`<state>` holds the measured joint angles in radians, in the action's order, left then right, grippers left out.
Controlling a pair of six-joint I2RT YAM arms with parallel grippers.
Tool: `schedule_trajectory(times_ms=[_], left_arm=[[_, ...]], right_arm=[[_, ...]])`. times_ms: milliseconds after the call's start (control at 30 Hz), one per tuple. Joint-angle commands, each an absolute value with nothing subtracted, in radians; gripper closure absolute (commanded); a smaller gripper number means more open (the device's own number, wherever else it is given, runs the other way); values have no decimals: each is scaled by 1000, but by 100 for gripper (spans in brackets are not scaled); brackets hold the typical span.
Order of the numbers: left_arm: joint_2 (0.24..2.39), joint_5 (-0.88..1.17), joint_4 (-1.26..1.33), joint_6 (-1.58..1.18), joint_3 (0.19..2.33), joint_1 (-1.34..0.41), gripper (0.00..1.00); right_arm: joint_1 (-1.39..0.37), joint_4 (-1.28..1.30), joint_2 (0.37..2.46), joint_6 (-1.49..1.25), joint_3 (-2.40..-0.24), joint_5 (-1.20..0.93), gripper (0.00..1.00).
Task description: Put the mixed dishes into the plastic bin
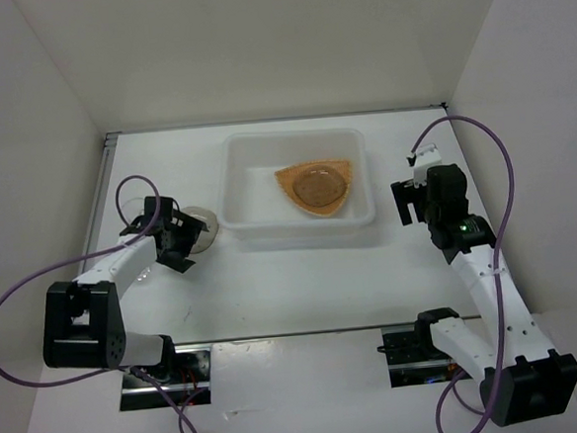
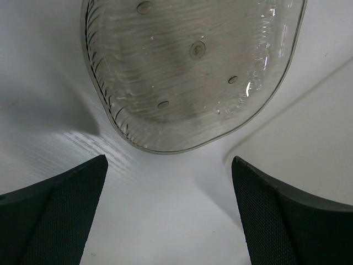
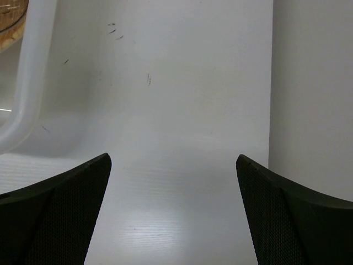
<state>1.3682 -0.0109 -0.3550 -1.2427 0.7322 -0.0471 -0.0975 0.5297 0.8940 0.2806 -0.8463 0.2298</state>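
The translucent white plastic bin (image 1: 242,195) stands at the table's middle back. Inside lies the orange-tan ribbed plate (image 1: 288,177) with a round greyish saucer (image 1: 318,187) on it. Another translucent saucer (image 1: 206,225) lies on the table just left of the bin. My left gripper (image 1: 179,236) is open right beside it. In the left wrist view the saucer (image 2: 187,66) lies just ahead of the open fingers (image 2: 168,212), untouched. My right gripper (image 1: 413,196) is open and empty to the right of the bin. I cannot make out the clear cups.
The right wrist view shows the bin's rim (image 3: 33,72) at the left, a bit of the orange plate (image 3: 10,16), and the enclosure's right wall (image 3: 311,83). White walls close in the table on three sides. Purple cables loop beside both arms.
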Motion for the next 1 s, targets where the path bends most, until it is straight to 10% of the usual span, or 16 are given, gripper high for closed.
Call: schedule_trajectory(times_ms=[0, 200, 600, 967], left_arm=[[1374, -32, -333, -1279, 727, -38, 1], [1434, -55, -324, -1307, 727, -38, 1], [1545, -64, -304, -1307, 758, -29, 37], [1608, -37, -336, -1327, 819, -29, 100]], right_arm=[[-95, 469, 871, 270, -818, 261, 2], [-95, 469, 871, 270, -818, 241, 2], [-95, 469, 881, 270, -818, 241, 2], [-95, 469, 871, 270, -818, 241, 2]])
